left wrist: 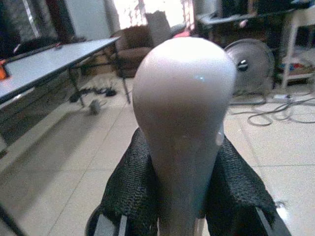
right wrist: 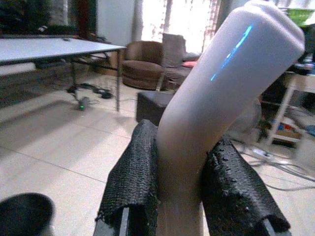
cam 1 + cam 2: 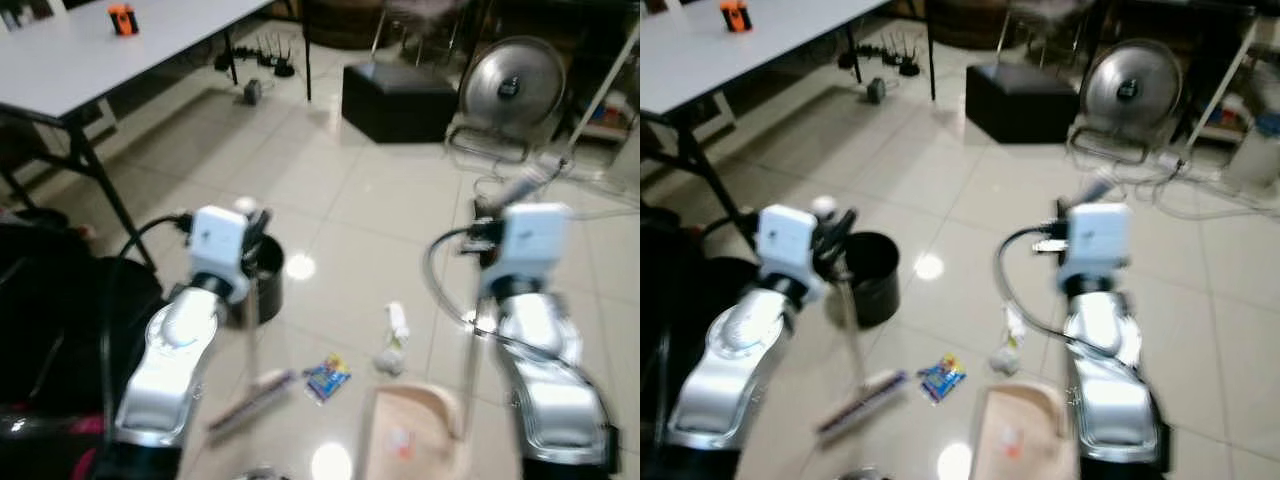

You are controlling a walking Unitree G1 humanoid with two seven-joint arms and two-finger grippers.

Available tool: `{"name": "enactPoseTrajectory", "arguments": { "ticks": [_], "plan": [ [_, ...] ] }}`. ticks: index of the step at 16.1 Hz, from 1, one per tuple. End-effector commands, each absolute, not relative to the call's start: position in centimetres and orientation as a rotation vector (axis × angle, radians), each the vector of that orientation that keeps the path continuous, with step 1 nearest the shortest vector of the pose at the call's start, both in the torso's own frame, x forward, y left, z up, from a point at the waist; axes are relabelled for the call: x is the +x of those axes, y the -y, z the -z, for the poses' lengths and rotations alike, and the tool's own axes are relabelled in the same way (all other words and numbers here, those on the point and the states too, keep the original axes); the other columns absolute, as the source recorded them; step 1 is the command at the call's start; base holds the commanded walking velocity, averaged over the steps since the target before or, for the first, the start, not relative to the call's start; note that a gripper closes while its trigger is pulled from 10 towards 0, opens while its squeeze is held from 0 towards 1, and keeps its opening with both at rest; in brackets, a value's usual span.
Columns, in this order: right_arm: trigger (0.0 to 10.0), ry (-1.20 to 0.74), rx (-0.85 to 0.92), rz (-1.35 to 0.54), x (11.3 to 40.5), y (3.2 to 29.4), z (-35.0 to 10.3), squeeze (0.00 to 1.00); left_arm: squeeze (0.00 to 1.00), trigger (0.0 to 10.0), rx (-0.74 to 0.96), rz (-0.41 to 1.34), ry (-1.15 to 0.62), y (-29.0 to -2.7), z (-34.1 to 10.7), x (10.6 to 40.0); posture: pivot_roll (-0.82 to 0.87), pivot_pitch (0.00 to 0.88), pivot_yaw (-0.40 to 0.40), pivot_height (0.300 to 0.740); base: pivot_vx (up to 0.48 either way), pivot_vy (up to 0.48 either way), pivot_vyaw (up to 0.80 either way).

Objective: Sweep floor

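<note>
My left hand [image 1: 182, 216] grips the broom [image 3: 862, 398] handle, my right hand [image 2: 189, 216] the dustpan [image 3: 410, 430] handle, litter [image 3: 327, 377] lying on the floor [image 3: 380, 200] between; an over-wide stroke could scatter the wrapper past the pan or strike the black bin [image 3: 872, 275].

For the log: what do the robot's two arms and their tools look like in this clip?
Both arms are glossy silver with rounded shells. Each ends in a boxy white wrist module, with a black cable looping out beside it. The left tool and right tool each have two black fingers with a rough, woven-looking texture on the pads. No markings are readable on either arm.
</note>
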State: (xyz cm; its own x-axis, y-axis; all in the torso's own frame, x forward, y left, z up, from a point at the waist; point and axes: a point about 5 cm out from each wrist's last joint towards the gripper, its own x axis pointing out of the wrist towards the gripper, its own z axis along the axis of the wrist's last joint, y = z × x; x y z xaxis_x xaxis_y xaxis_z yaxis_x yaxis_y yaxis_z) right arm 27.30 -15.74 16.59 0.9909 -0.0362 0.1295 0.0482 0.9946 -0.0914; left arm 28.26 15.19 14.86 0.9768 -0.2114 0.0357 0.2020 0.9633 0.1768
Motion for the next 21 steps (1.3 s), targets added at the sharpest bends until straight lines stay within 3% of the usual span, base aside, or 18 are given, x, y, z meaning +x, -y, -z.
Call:
{"name": "enactPoseTrajectory", "arguments": {
  "ticks": [1, 6, 21],
  "plan": [
    [10.0, 0.164, -0.081, 0.065, 27.12, 16.44, -17.42, 0.0, 0.0, 10.0, 0.188, 0.218, 0.097, -14.86, -15.8, 28.44, -0.02, 0.049, 0.041, 0.74, 0.36, 0.0, 0.0],
    [10.0, 0.161, -0.064, 0.064, 27.15, 16.31, -17.36, 0.0, 0.0, 10.0, 0.19, 0.221, 0.097, -14.96, -15.9, 28.64, -0.02, 0.053, 0.047, 0.74, 0.364, 0.0, -0.46],
    [10.0, 0.202, -0.097, 0.055, 28.04, 15.52, -17.57, 0.0, 0.0, 10.0, 0.206, 0.203, 0.09, -15.4, -15.92, 29.07, -0.01, 0.077, 0.061, 0.74, 0.305, 0.0, 0.0]
  ]
}}
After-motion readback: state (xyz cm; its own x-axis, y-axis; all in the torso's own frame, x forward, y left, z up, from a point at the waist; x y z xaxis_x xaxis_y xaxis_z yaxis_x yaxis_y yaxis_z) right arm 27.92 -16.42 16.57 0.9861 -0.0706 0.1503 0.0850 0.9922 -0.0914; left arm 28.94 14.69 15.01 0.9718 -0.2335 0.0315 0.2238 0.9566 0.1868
